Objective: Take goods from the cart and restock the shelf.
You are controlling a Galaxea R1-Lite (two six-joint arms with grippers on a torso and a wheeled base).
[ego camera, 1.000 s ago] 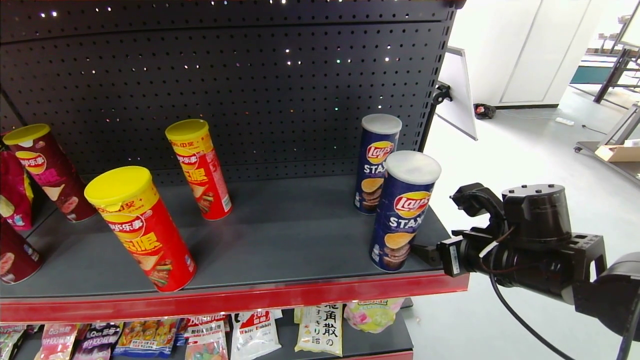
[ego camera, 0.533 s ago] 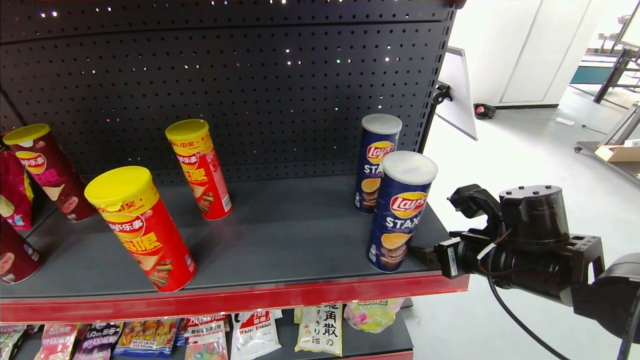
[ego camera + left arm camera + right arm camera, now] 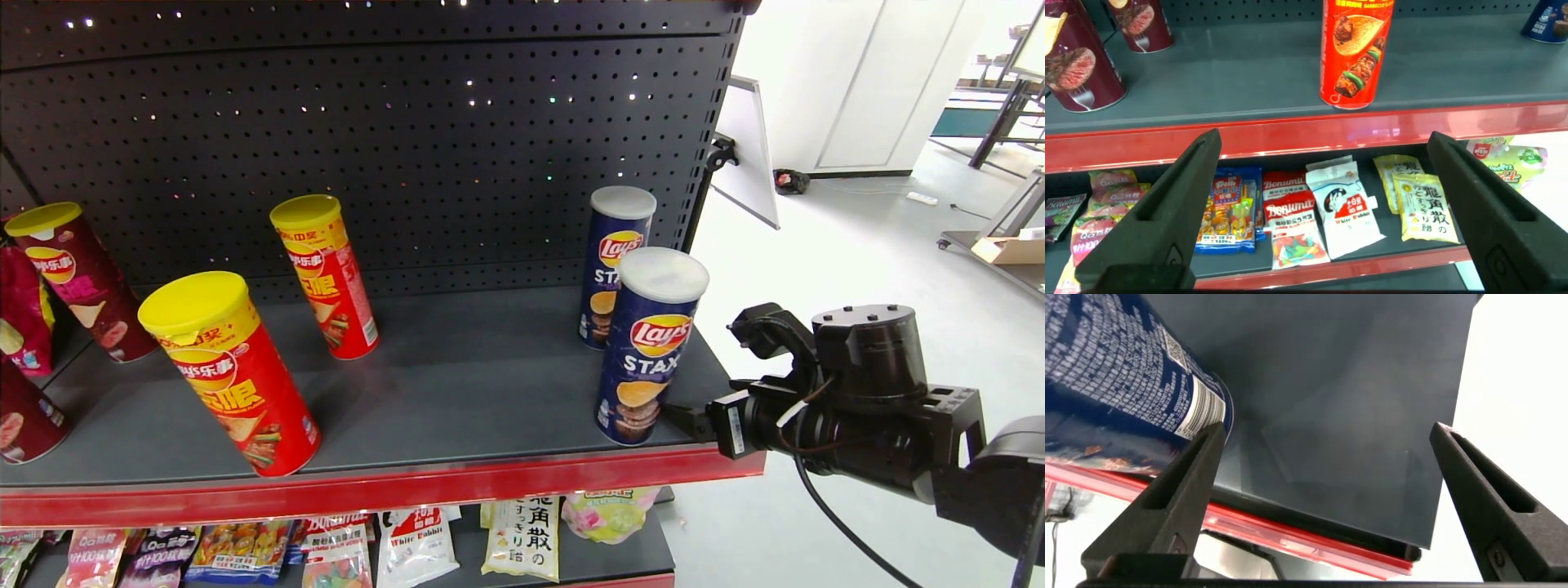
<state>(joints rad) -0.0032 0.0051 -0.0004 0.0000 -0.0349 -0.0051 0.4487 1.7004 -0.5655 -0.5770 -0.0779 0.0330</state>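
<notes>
Blue chip can (image 3: 649, 347) stands upright, lidded, at shelf (image 3: 457, 392) front right corner. Right gripper (image 3: 1325, 433) jaws spread wide, holding nothing, one finger just beside can base. Left gripper (image 3: 1323, 139) spread wide too, empty.

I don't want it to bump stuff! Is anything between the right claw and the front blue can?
Nothing visible is. The open right gripper has one finger right beside the front blue can, low down at the shelf's right end.

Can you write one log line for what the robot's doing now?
right pincer: open, beside front blue can base | can: standing on shelf, front right | left pincer: open, empty
</notes>
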